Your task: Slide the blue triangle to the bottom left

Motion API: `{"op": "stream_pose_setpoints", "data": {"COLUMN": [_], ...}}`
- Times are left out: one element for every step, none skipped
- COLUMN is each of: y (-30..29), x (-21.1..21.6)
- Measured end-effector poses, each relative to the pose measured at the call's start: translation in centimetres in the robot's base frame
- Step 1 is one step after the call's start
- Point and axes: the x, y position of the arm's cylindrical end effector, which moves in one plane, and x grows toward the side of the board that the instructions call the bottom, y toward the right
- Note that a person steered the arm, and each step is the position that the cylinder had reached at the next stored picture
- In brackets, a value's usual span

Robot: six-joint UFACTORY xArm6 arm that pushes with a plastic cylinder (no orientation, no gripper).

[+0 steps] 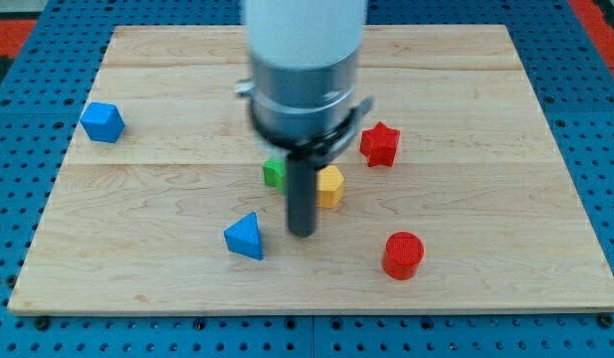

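One rod, no hand – my tip on wooden board, just right of blue triangle, apart.

Colours on the pale wood board

Blue triangle, blue cube, red star, red cylinder, yellow block, green block, dark rod.

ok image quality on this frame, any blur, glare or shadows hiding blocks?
Camera view: even, soft lighting, no glare on the wooden board. The arm's pale upper body is soft and out of focus; my tip is blurred too, and the blue triangle to its left is sharp. Shadows are faint. The rod hides part of the green block and yellow block.
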Motion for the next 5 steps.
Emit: {"op": "stream_pose_setpoints", "data": {"y": [-7.7, -6.1, -8.1, -14.3, -13.1], "x": [0.2, 2.3, 3.2, 0.3, 3.6]}}
